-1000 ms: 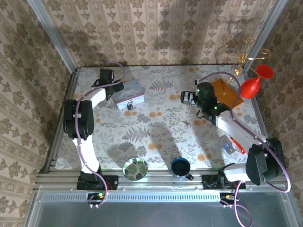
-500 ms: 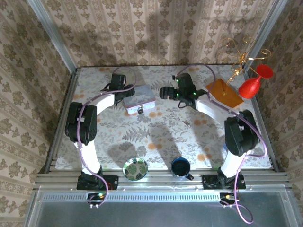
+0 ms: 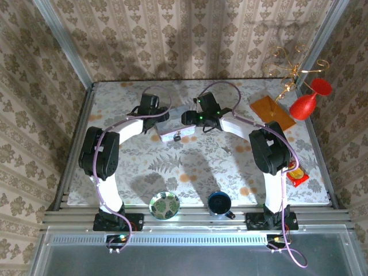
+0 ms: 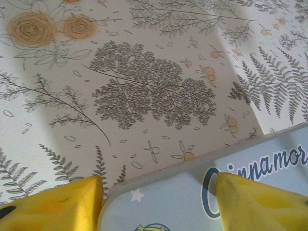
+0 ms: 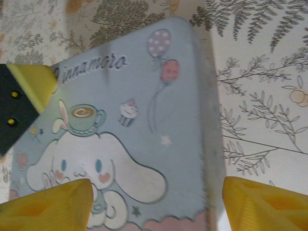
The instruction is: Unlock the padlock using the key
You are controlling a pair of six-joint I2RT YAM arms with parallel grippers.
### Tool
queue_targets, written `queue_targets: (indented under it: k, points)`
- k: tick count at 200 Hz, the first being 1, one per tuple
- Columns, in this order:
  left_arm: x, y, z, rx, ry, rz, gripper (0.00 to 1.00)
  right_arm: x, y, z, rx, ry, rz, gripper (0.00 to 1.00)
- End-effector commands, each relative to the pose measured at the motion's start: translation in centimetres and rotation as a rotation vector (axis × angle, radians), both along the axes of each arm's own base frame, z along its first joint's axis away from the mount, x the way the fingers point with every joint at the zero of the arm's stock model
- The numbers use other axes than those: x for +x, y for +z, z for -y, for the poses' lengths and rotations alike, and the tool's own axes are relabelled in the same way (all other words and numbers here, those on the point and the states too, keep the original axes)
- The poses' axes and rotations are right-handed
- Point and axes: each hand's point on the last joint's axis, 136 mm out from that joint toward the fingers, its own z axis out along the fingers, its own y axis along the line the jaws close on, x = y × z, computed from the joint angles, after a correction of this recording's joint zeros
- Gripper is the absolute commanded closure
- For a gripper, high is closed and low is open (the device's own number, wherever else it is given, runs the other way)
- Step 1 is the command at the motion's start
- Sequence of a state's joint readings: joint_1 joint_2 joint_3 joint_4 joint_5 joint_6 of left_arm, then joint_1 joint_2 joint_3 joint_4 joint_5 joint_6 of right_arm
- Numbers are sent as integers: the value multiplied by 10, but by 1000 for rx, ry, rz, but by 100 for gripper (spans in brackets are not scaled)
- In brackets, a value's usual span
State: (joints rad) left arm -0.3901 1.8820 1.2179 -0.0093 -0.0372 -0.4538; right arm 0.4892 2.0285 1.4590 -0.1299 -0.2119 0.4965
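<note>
Yellow-padded fingers [image 4: 53, 202] of the left gripper [image 4: 159, 202] are spread wide over a rounded corner of the pale lavender, picture-lidded rectangular tin [image 4: 163, 211]. One pad sits on each side of that corner and nothing is pinched between them. I cannot tell whether the pads touch the lid.

From above, the left arm rises from its base, folds at the elbow and reaches in from the tin's left. The left gripper [image 3: 160, 118] ends at the far-left edge of the tin [image 3: 172, 132]. The right arm arches in from the tin's right, and the right gripper [image 3: 190, 119] hangs over the right part of the tin's lid, facing the other claw. Its own camera shows the right gripper [image 5: 154, 207] spread just as wide above the cartoon lid [image 5: 125, 125], holding nothing. One of the left claw's yellow pads [image 5: 26, 79] is over the lid's left edge.

The small dark squarish metal padlock [image 3: 178, 138] sits at the tin's near edge, touching it or just beside it; I cannot tell which.

The tin rests on a pale tablecloth printed with ferns and orange flowers [image 3: 195, 167]. Well in front of the tin stand a green patterned bowl [image 3: 164, 204] and a dark blue cup [image 3: 219, 202]. Well to its right are a flat orange block [image 3: 271, 112], a red goblet [image 3: 307, 100], a gold wire stand [image 3: 290, 66] and a small red packet [image 3: 296, 175]. Beige damask wallpaper [image 3: 190, 40] closes in the table behind the tin.
</note>
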Motion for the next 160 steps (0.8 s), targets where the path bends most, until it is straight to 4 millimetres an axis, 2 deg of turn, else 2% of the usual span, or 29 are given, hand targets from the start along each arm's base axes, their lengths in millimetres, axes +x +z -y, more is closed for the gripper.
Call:
queue_targets:
  k: [1,20,31,36,64,113,160]
  points:
    - [-34,-42,10,28,-47,-158,37,-1,-4,-6,16,11,-7,31]
    - [-39,-40,21,35,-74,-154,37,-5,-8,-8,16,18,-15,34]
    - [-41,-40,20,38,-68,-157,37,-8,-9,-8,11,20,-20,36]
    - [-49,-40,33,39,-96,-158,37,-10,-10,-8,6,20,-23,36]
    - [-70,-39,41,38,-100,-163,37,-26,-12,-3,-20,8,-34,37]
    - [-98,-34,29,25,-28,-156,37,-55,-18,9,-22,-35,-63,36]
    - [-95,-17,19,39,10,-109,37,-66,-9,5,8,-24,-59,35]
